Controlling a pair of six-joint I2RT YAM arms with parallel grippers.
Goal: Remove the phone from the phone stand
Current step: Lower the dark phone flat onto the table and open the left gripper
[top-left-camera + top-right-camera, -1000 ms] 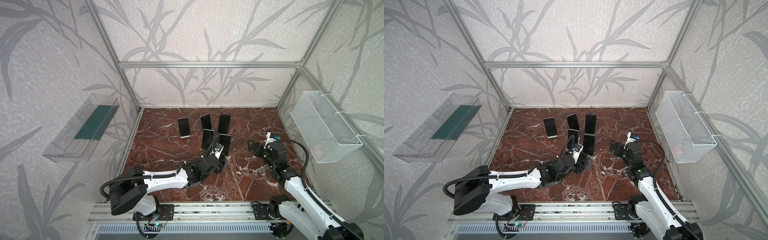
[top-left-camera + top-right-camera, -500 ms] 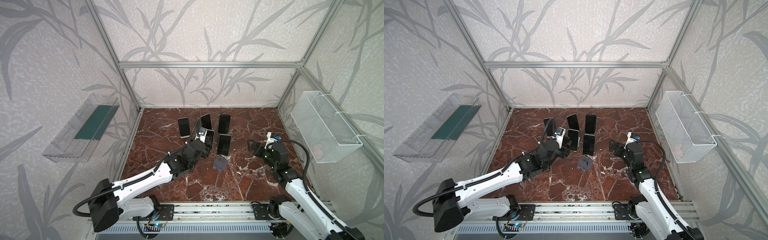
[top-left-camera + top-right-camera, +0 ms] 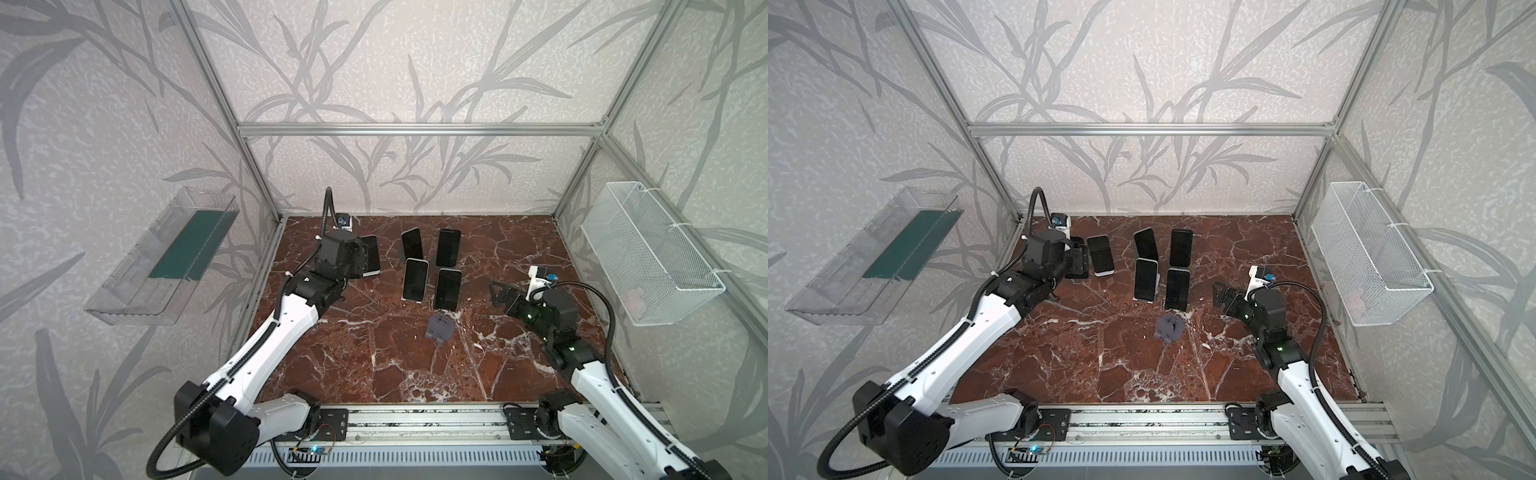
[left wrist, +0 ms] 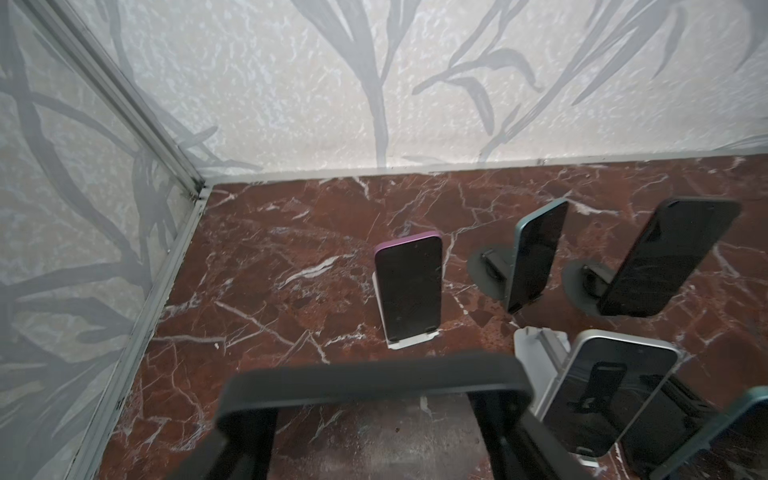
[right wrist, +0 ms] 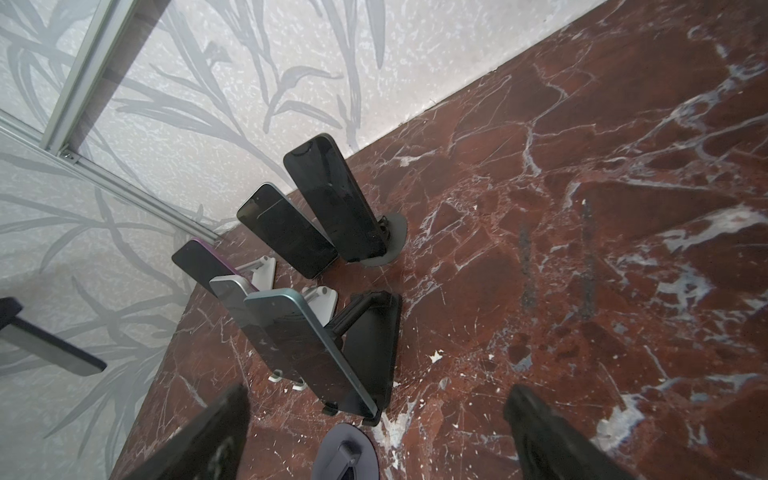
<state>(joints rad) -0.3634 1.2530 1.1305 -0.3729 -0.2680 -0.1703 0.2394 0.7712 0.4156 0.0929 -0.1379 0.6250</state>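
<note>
The phone (image 4: 374,380) is pinched in the left hand (image 3: 1074,261) just beside the purple phone (image 4: 409,286), which could be toppled if brushed. The right hand (image 3: 1222,297) is spread.

This is a robotics lab cell. An aluminium frame (image 3: 415,129) boxes in the workspace, and its walls (image 3: 374,62) are papered with a grey leaf print. Two white-and-black arms (image 3: 286,328) are mounted on a slotted rail (image 3: 415,424) along the near edge, with a bare circuit board (image 3: 313,449) and loose cables just beside it. The bench (image 3: 374,353) has a red marble pattern. A clear tray (image 3: 137,291) hangs on the left wall and a wire basket (image 3: 648,253) on the right. Several phones (image 3: 415,278) stand propped in rows at the far middle.
</note>
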